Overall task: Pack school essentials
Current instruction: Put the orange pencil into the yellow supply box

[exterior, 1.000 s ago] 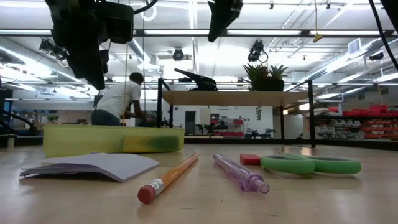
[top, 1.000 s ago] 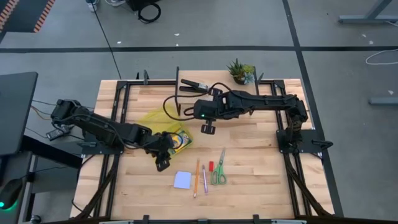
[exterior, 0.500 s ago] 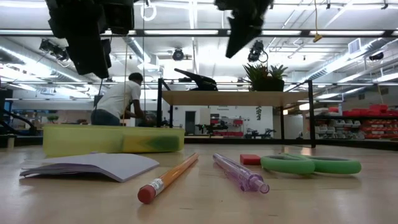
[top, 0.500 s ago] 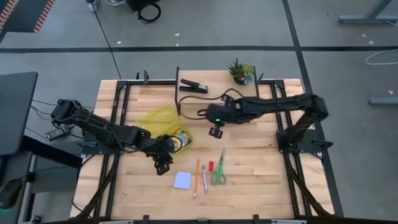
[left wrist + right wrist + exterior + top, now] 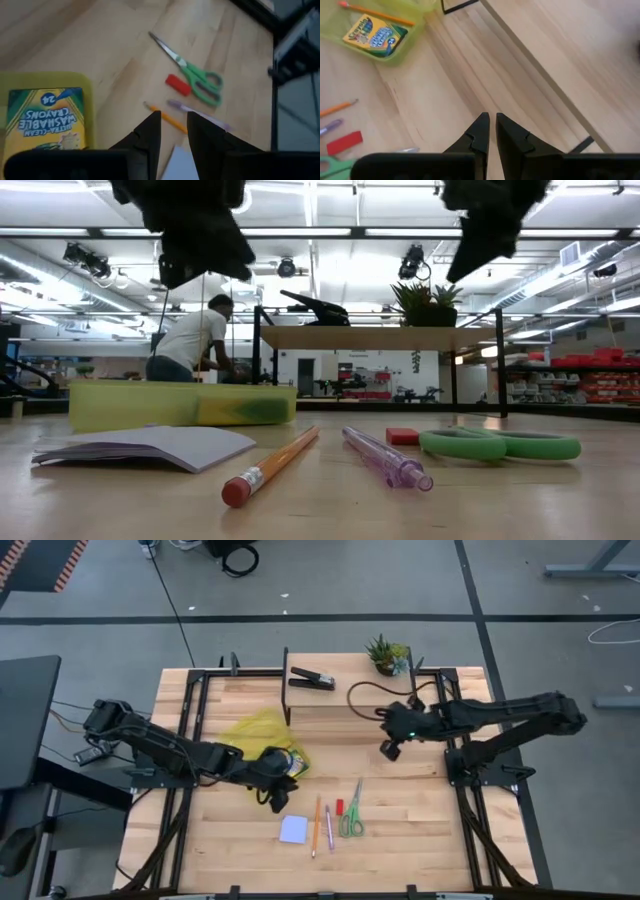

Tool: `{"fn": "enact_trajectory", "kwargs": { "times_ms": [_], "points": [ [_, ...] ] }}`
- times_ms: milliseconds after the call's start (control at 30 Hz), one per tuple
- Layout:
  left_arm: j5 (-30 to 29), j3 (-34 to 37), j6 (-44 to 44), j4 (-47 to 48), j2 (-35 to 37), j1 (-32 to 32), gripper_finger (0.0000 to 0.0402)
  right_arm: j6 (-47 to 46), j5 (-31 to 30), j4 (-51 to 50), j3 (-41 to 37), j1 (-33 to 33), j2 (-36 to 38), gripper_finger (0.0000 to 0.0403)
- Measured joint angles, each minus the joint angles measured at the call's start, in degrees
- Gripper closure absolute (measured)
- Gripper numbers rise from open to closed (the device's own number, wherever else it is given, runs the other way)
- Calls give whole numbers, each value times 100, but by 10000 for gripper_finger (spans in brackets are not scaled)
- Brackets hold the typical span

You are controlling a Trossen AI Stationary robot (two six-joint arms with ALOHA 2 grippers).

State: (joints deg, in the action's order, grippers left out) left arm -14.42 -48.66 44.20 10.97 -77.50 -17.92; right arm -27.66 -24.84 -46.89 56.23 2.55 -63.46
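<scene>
I have the left claw [image 5: 279, 802] hovering with a narrow gap between its fingers, holding nothing, just beside the yellow-green crayon box [image 5: 287, 762] in its yellow tray [image 5: 245, 732]. Just past it on the tabletop [image 5: 400, 820] lie the notepad [image 5: 293, 829], orange pencil [image 5: 316, 825], pink pen [image 5: 328, 829], red eraser [image 5: 339, 807] and green-handled scissors [image 5: 351, 817]. The right claw [image 5: 389, 749] hangs pinched together and empty, well apart from them.

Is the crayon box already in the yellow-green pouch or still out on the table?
In. The crayon box lies inside the translucent yellow-green pouch, with an orange pencil beside it in the pouch.
</scene>
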Motion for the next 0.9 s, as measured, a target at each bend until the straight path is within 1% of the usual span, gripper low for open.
{"fn": "enact_trajectory", "kwargs": {
  "times_ms": [67,200,333,400,500,567,633,700,800,900],
  "points": [
    [-48,-121,374,-75,-217,14,299,52,-3,49,-211,0,291,364],
    [-134,-586,839,224,-826,-43,299,571,-97,244,-504,0,705,364],
    [-12,-1442,1265,1152,-1649,-73,299,464,-103,312,-593,0,985,364],
    [86,-1934,1387,1833,-2034,-59,299,495,-113,317,-593,23,1077,364],
    [387,-2549,1659,2167,-2608,19,299,778,-213,317,-595,26,1171,364],
    [827,-2816,1923,2253,-2971,117,299,910,-225,274,-595,26,1221,364],
    [1187,-2986,2383,2189,-3276,196,299,1011,-227,311,-597,26,1237,364],
    [1428,-3142,2939,2259,-3566,257,298,1032,-225,288,-597,26,1251,364],
    [1610,-3312,3426,2407,-3849,281,296,1034,-226,293,-597,22,1257,364],
    [1498,-3446,3831,2478,-3904,225,288,1034,-223,299,-597,22,1257,364]
  ]
}}
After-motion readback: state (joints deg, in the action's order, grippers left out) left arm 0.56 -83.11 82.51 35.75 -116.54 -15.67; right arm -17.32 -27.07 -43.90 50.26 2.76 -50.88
